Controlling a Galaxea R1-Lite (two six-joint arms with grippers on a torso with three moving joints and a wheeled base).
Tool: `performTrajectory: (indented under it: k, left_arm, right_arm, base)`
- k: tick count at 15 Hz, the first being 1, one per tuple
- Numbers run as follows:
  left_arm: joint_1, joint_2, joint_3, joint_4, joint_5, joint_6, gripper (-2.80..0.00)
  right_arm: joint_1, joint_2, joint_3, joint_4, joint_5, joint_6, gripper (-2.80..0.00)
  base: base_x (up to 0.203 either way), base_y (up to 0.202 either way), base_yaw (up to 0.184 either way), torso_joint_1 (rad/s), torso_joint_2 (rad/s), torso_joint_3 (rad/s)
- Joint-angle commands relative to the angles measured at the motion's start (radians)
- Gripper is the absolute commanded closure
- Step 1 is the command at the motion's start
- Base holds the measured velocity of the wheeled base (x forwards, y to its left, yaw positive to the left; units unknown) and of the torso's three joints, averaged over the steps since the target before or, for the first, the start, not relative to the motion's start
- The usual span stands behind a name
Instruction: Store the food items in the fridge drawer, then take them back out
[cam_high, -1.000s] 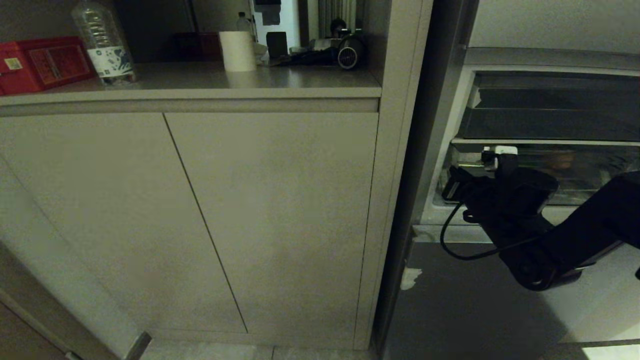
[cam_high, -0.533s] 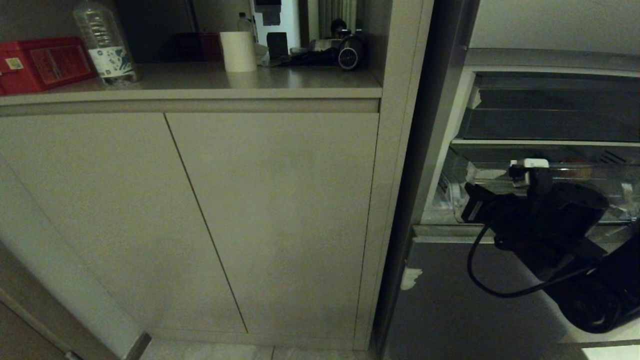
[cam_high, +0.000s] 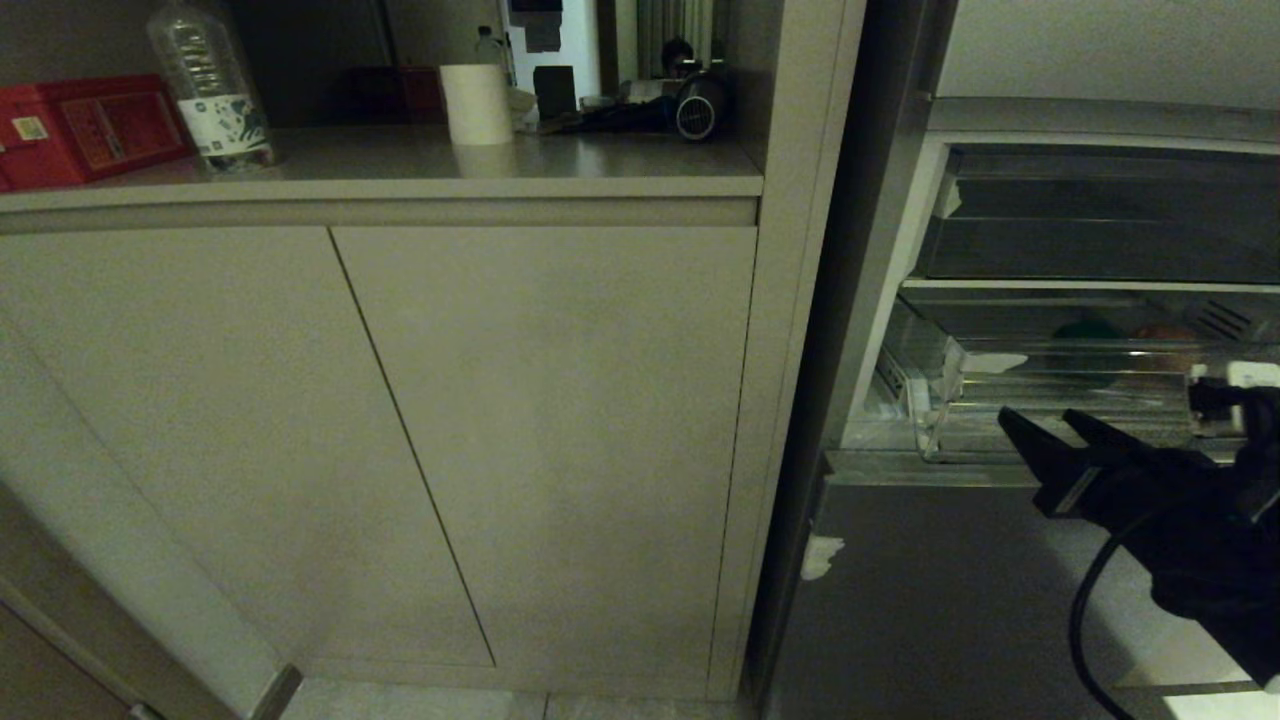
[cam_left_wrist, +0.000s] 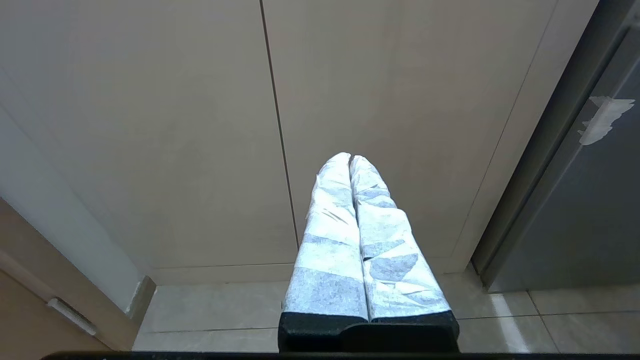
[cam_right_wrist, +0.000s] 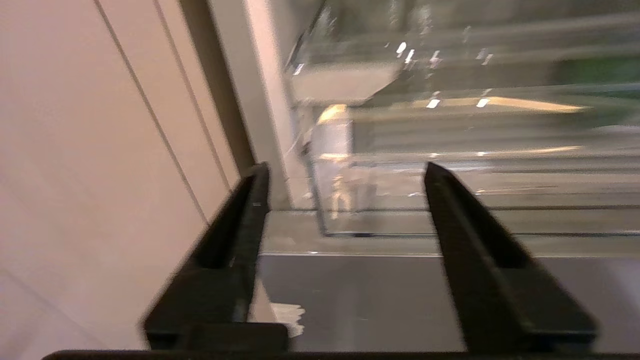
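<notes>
The fridge drawer (cam_high: 1040, 400) stands pulled out, an orange fruit (cam_high: 1165, 335) lying toward its back. The right claw (cam_high: 1050, 445), released and empty, hangs just before the drawer front; the fruit lies at one o'clock. The left claw (cam_left_wrist: 352, 162) is clenched, parked by the cabinet.

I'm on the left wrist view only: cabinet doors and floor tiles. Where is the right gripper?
Observer: The right gripper is low in front of the open fridge, just short of the fridge drawer.
Operator: Open or shut?
Observer: Open and empty. In the right wrist view the drawer's taped corner shows between its fingers.
Operator: Is the drawer out, and is there anything in it?
Observer: It stands pulled out past the shelf above it. An orange-brown ball shows dimly inside, toward the back.
</notes>
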Motion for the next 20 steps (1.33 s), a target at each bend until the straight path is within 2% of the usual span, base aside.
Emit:
performTrajectory:
  k: [1,3,7,9,11,14,20]
  left_arm:
    - [0.0,0.001,0.0,-0.001,-0.002,0.0,0.0]
    - [0.0,0.0,0.0,-0.001,0.0,0.0,0.0]
    - [0.0,0.0,0.0,0.0,-0.001,0.0,0.0]
    - [0.0,0.001,0.0,0.0,0.0,0.0,0.0]
    - [0.0,0.001,0.0,0.0,0.0,0.0,0.0]
    - [0.0,0.0,0.0,0.0,0.0,0.0,0.0]
    - [0.0,0.001,0.0,-0.001,0.0,0.0,0.0]
  right_arm:
    - [-0.018,-0.158,-0.007,0.1,-0.015,0.0,-2.8]
    - [-0.066,-0.177,-0.139,0.301,-0.02,0.0,-2.8]
    - [-0.138,-0.172,-0.518,0.842,-0.011,0.001,-2.8]
    - [-0.176,-0.084,-0.679,1.019,-0.005,-0.002,-2.8]
    - [-0.225,0.014,-0.804,1.113,-0.002,-0.026,-2.8]
    - [-0.253,0.113,-0.946,1.274,-0.001,-0.052,-2.8]
    - [-0.282,0.27,-1.162,1.3,0.019,-0.065,-2.8]
  base:
    - [0.0,0.0,0.0,0.0,0.0,0.0]
    - [0.0,0.0,0.0,0.0,0.0,0.0]
    - [0.0,0.0,0.0,0.0,0.0,0.0]
    - [0.0,0.0,0.0,0.0,0.0,0.0]
    - [0.0,0.0,0.0,0.0,0.0,0.0]
    - [0.0,0.0,0.0,0.0,0.0,0.0]
    - [0.0,0.0,0.0,0.0,0.0,0.0]
